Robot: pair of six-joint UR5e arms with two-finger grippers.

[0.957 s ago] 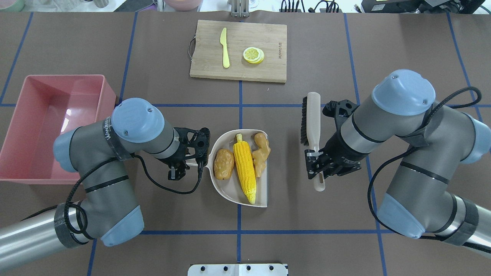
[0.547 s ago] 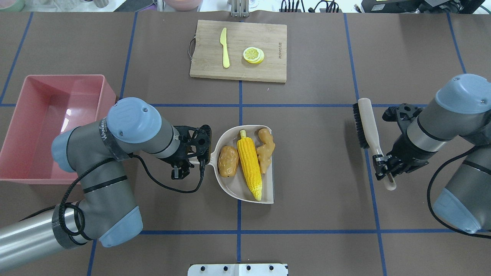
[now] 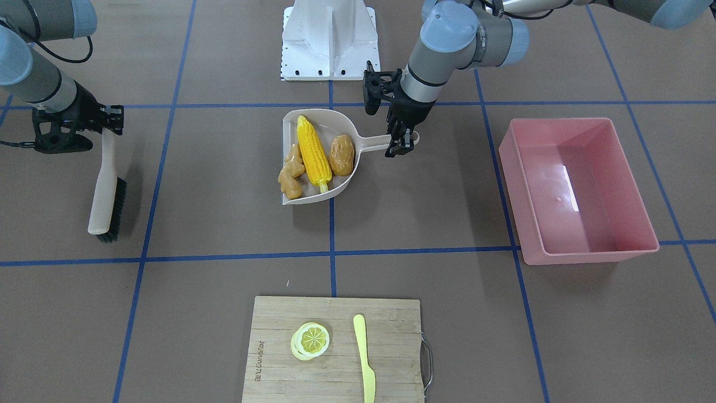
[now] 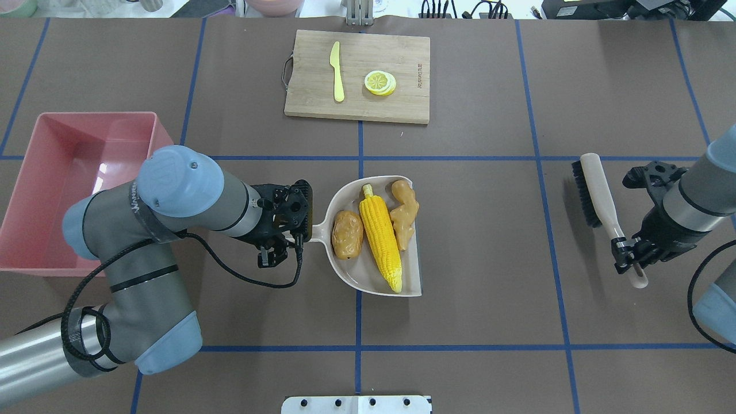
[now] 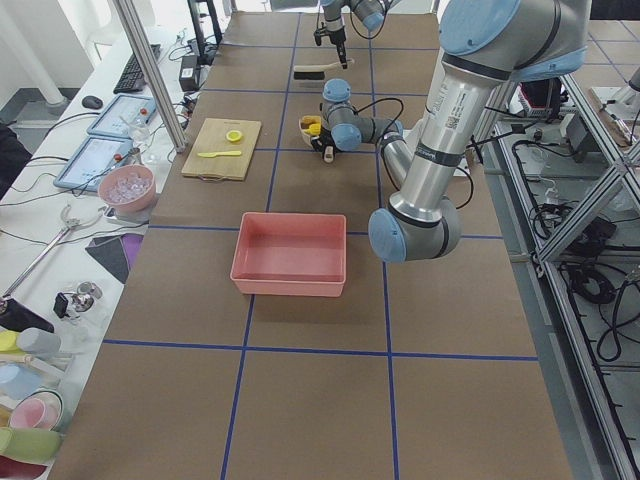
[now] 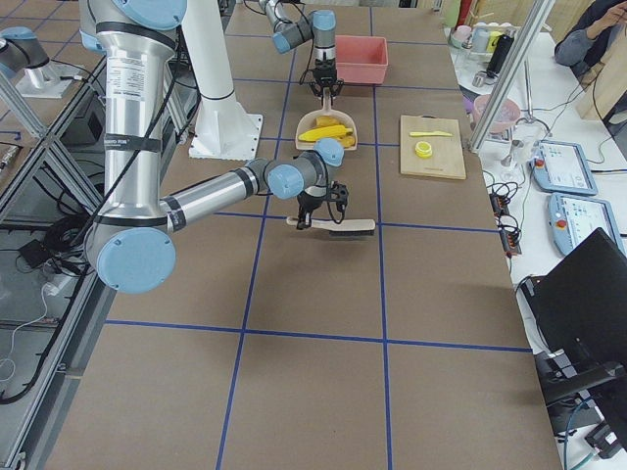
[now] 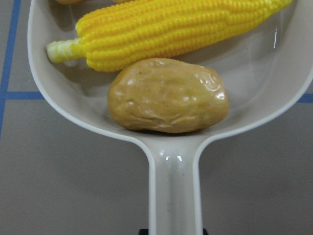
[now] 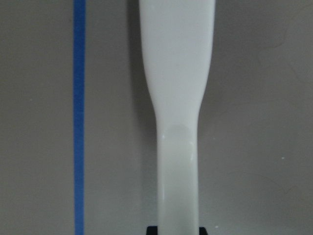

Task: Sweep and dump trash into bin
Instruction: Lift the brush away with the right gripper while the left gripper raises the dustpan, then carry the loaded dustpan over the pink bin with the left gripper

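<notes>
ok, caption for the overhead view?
Left gripper holds beige plastic dustpan carrying yellow corn cob, tan ginger root, brown potato; right gripper holds beige black-bristled brush aside.

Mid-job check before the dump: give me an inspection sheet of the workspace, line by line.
Surface: brown table with blue tape grid; no loose trash seen.
Job's things: corn cob, ginger root and potato lie in the dustpan; bin empty, on the robot's left.
Clutter: cutting board with yellow knife and lemon slices, apart from the dustpan.
Grippers: left gripper shut on the dustpan handle; right gripper shut on the brush handle.
Cables: black cable looped beside the left wrist, clear of the dustpan.
Surroundings: tablets and a pink bowl on a side bench; a person beside it.
</notes>
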